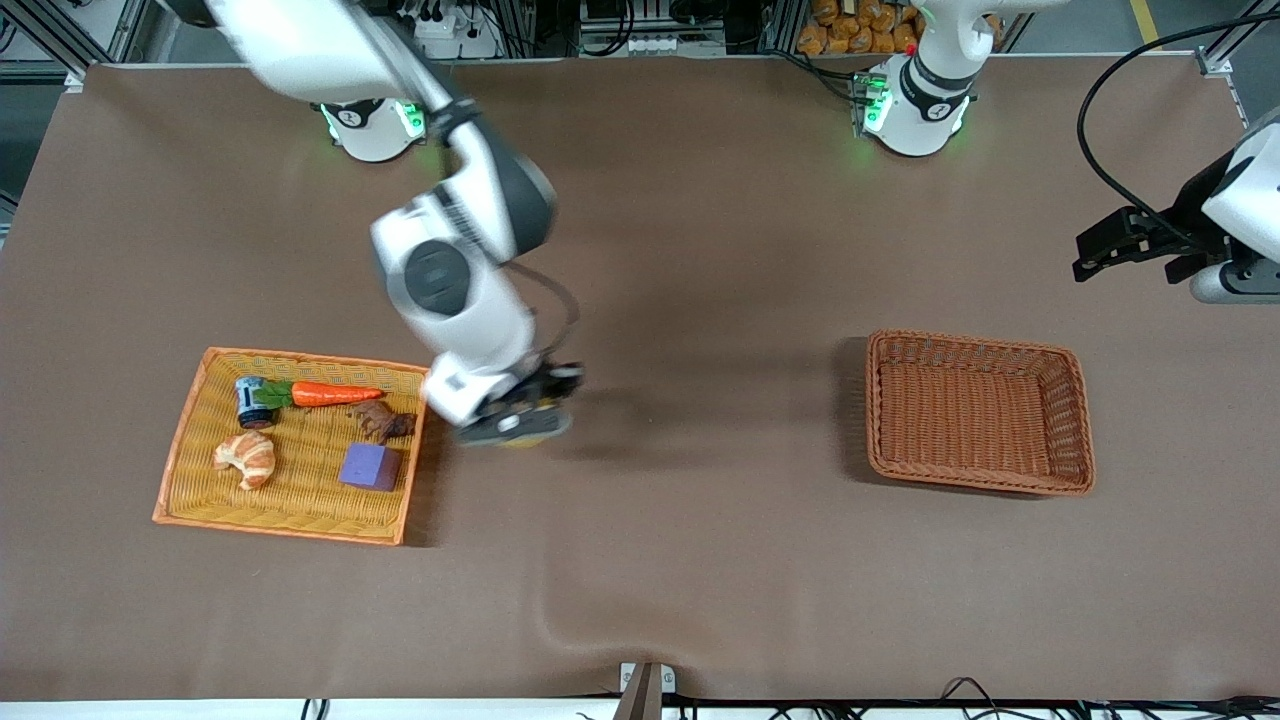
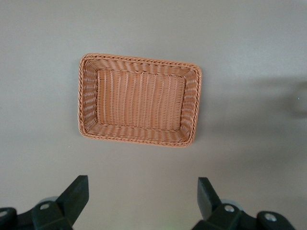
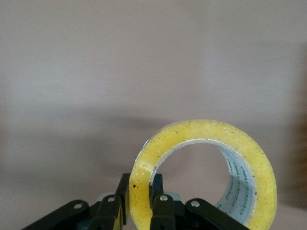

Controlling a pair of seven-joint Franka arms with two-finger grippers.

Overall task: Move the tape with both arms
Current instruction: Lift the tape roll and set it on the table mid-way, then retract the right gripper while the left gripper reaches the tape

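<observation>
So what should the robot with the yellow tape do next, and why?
Probably carry it toward the table's middle. The right gripper is shut on the tape, just beside the flat tray, while the open left gripper waits high over the empty basket, so they need to meet for a handover.

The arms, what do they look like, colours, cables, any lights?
Both arms are glossy white with dark grey joint sections. Each round white base glows green: right arm, left arm. A black cable loops above the left end effector, another by the right end effector. Both end effectors are black with two fingers, silver screws showing.
</observation>
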